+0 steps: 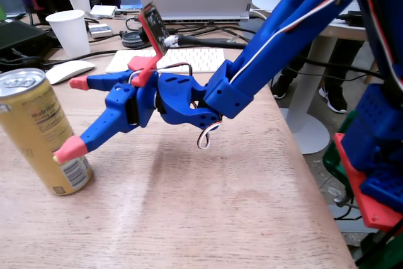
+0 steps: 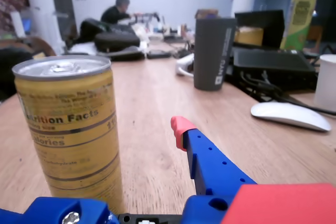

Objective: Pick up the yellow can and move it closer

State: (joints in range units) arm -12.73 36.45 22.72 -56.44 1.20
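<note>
The blue gripper (image 1: 70,116) sits nearest the wrist camera, its two red-tipped fingers (image 2: 182,129) spread wide apart and holding nothing. The yellow can (image 1: 43,132) stands upright on the wooden table (image 1: 208,206) (nutrition label facing the wrist camera), one fingertip right at its side, the other behind it.

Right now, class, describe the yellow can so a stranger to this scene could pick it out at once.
Start with the wooden table in the fixed view and follow the blue arm to its open end effector. The yellow can stands upright at its tips, near the left edge. Unlike the white paper cups behind, it is yellow, silver-topped, with a printed nutrition label.
</note>
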